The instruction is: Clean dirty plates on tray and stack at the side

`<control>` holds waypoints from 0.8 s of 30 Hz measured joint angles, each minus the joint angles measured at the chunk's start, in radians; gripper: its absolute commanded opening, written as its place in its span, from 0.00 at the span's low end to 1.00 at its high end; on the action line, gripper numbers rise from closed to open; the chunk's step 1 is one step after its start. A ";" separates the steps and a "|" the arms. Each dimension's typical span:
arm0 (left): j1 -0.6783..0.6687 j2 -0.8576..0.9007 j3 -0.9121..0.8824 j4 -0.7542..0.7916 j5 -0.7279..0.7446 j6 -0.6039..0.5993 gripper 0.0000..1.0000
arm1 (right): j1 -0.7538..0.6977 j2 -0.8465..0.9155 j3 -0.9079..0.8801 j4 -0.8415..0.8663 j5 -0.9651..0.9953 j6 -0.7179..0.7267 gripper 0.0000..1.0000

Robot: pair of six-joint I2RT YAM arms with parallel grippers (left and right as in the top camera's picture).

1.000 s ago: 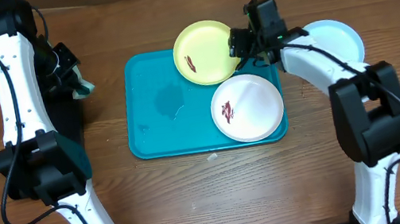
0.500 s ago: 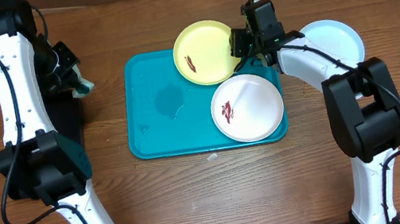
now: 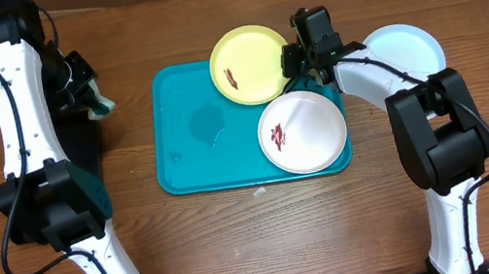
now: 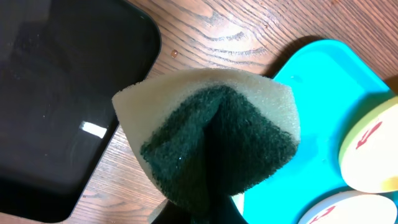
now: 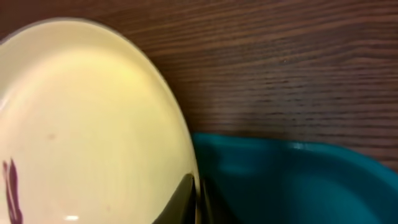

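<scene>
Between the tips of my right gripper [image 3: 294, 58] is the rim of the yellow-green plate [image 3: 248, 63]. The wrist view shows both dark fingers pressed onto that thin edge, so I read it as a pinch. Gripping there leaves the plate's face bare, and its red smear [image 3: 232, 78] lies across the plate from the fingers, open to a wipe. The plate rests over the far rim of the tray [image 3: 195, 135]. Just beside the fingers, the white plate [image 3: 308, 137] lies flat in the tray corner. On their outer side, the pale blue plate [image 3: 408, 47] sits off the tray on the table [image 3: 242, 246], which I take as the stacking spot. My left gripper [image 3: 85, 93], well apart, squeezes a folded sponge [image 4: 211, 137] beside the black tray [image 4: 56, 93], pale side outward, ready to wipe.
</scene>
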 measured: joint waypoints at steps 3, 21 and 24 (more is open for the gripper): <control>0.000 0.000 0.000 0.000 0.003 0.003 0.04 | 0.016 0.000 0.006 -0.021 -0.008 0.000 0.04; -0.151 0.000 -0.007 0.039 0.077 0.101 0.04 | 0.217 0.000 0.046 -0.210 -0.041 0.336 0.32; -0.180 0.000 -0.008 0.043 0.059 0.100 0.04 | 0.215 -0.006 0.062 -0.239 -0.047 0.347 0.44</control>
